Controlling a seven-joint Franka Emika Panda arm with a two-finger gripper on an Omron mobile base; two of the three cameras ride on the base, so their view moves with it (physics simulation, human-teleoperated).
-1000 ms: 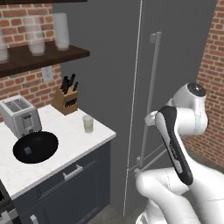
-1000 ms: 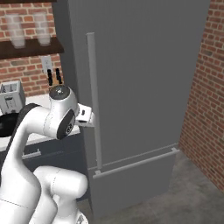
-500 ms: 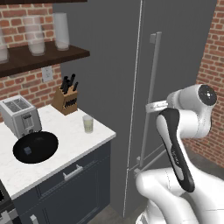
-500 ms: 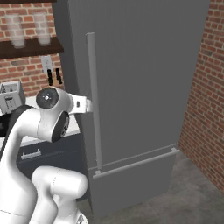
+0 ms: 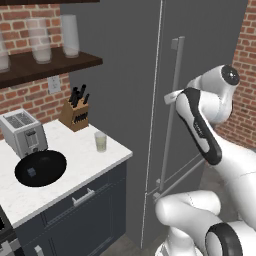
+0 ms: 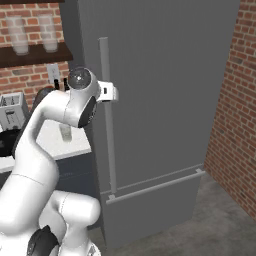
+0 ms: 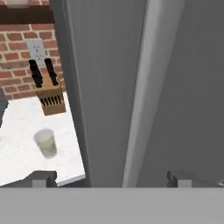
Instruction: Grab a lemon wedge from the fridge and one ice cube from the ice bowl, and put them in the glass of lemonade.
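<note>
The dark grey fridge [image 5: 125, 75] stands closed, so the lemon wedge is hidden inside. My gripper [image 5: 170, 97] is open right at the long vertical bar handle [image 5: 173, 115]. In the hand view the handle [image 7: 142, 96] runs up between my spread fingertips [image 7: 43, 178], and the gripper [image 7: 111, 179] holds nothing. From the right, the gripper [image 6: 114, 93] meets the handle [image 6: 107, 125] near its upper part. The glass of lemonade [image 5: 100, 142] stands on the white counter [image 5: 75, 165] near the fridge. The black ice bowl [image 5: 41, 168] holds one ice cube [image 5: 31, 172].
A toaster [image 5: 22, 131] and a knife block [image 5: 76, 112] stand at the back of the counter. A dark shelf [image 5: 45, 62] above carries frosted glasses. A brick wall [image 6: 235, 100] closes in to the right of the fridge. A horizontal bar handle [image 6: 155, 186] crosses the lower drawer.
The arm has swung upward and forward, bringing the hand higher up along the vertical handle. The fridge door has stayed closed.
</note>
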